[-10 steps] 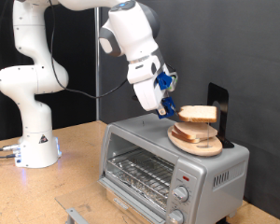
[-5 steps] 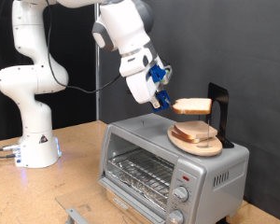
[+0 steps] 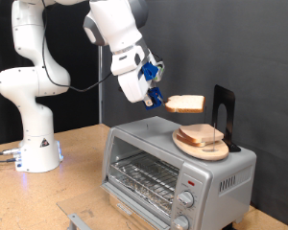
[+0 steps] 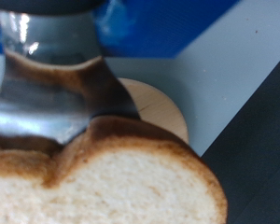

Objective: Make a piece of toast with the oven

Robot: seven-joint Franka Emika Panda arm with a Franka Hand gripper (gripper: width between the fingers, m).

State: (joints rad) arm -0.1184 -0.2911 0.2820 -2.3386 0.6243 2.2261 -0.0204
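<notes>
My gripper (image 3: 157,99) is shut on the piece of toast (image 3: 186,103), a pale tan slice with a brown crust, held flat in the air above the oven's top. The oven (image 3: 173,172) is a silver-grey box at the exterior view's lower right, with a wire rack behind its front and round knobs (image 3: 186,200) at the right. Like slices (image 3: 203,136) lie on a round wooden plate (image 3: 204,149) on the oven's top. In the wrist view the toast (image 4: 112,182) fills the frame by one dark finger (image 4: 47,93), with the plate (image 4: 157,107) beyond.
A black stand (image 3: 224,113) rises at the back right of the oven's top, close to the plate. The arm's white base (image 3: 34,144) stands on the wooden table (image 3: 48,196) at the exterior view's left. The grey metal handle of the oven's open glass door shows at the exterior view's lower edge.
The gripper has lifted the toast off the stack on the plate and carried it up and towards the exterior view's left.
</notes>
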